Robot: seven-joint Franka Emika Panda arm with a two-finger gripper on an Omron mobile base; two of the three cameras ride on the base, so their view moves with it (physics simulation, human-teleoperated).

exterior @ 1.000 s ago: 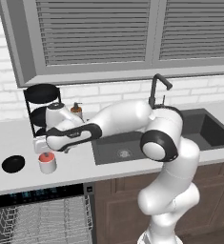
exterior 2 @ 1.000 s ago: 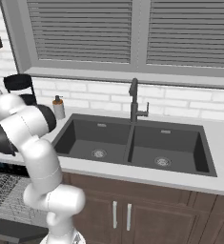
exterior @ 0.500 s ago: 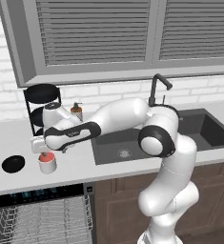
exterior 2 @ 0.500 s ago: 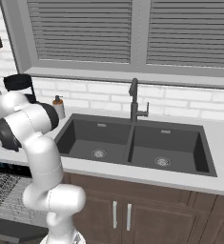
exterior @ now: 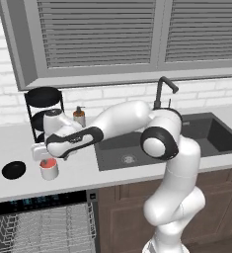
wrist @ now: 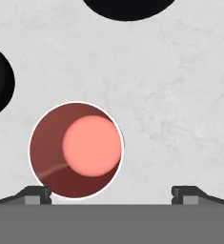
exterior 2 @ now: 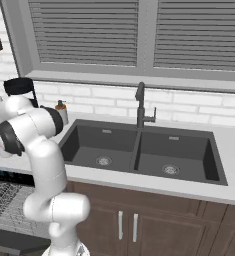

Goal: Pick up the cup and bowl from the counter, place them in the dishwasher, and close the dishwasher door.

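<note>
Our jaws stand wide open above the cup (wrist: pixel 76 149), which sits off-centre toward one finger; descending now risks clipping its rim.

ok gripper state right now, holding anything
Gripper: open, jaws wide, holding nothing. It hangs above the cup, which sits off toward one fingertip rather than centred between them.

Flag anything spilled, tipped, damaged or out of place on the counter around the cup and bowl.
Nothing stands out. The cup stands upright and empty on the counter, the bowl sits flat beside it, apart, and no spill shows. The open gripper hangs above the cup, slightly off-centre.
</note>
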